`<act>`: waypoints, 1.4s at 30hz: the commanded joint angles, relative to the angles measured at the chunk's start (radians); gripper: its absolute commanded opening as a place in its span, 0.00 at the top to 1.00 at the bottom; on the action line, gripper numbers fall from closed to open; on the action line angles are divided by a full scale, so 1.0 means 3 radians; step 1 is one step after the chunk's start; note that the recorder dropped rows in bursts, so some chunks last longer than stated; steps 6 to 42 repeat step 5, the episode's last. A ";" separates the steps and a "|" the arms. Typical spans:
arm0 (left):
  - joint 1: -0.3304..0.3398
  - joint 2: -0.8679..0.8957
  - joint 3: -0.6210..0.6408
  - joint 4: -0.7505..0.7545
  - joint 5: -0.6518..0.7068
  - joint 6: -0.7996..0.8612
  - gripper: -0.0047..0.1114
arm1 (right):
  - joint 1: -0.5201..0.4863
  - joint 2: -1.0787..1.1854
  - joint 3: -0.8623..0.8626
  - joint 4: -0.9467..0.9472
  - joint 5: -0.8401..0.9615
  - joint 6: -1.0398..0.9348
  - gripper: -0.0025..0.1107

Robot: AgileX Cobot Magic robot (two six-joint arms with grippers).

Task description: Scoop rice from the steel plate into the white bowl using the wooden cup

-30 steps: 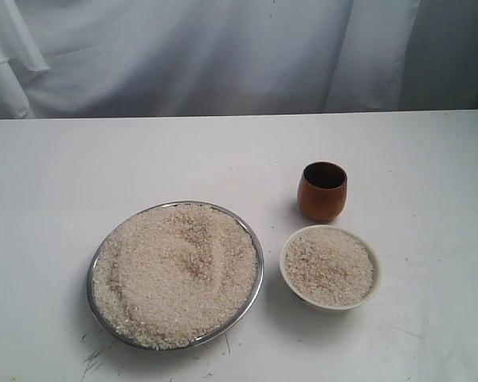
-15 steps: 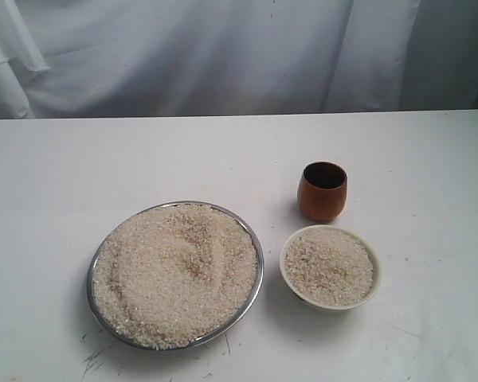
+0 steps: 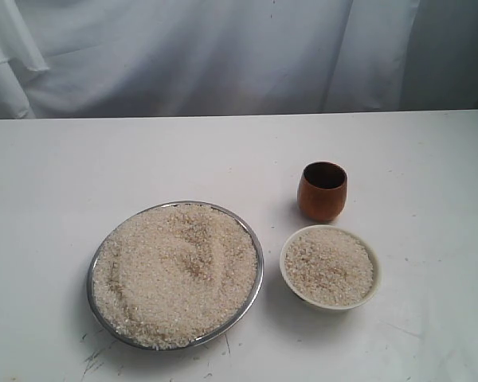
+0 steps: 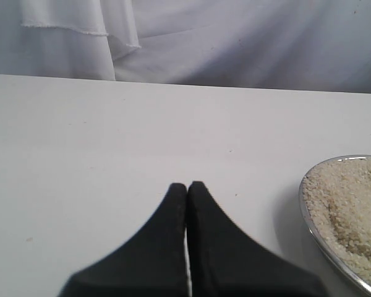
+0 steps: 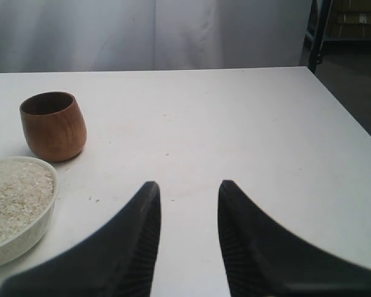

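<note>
The left gripper is fitted with two matte black fingers, broad at the base and tapered to rounded tips; like black fingers are seen on the right gripper; fine ribbing is noted on their inner faces.

Exterior: raised, facing down across table toward curtain. Left wrist: low, close to table, sharing plate edge with exterior. Right wrist: low, sharing cup and bowl.

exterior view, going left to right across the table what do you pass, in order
steel plate heaped with rice → white bowl; the wooden cup stands behind the bowl over the same stretch, so its place is unclear
</note>
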 commanded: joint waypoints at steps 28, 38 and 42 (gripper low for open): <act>-0.0010 -0.0014 0.0016 0.0003 -0.0047 0.0000 0.96 | 0.0011 -0.0019 0.0010 0.0031 0.0003 0.0001 0.72; -0.0010 -0.0014 0.0016 0.0003 -0.0047 0.0000 0.96 | 0.0011 -0.0019 0.0010 0.0031 0.0003 0.0001 0.72; -0.0010 -0.0014 0.0016 0.0003 -0.0047 0.0000 0.96 | 0.0011 -0.0019 0.0010 0.0031 0.0003 0.0001 0.72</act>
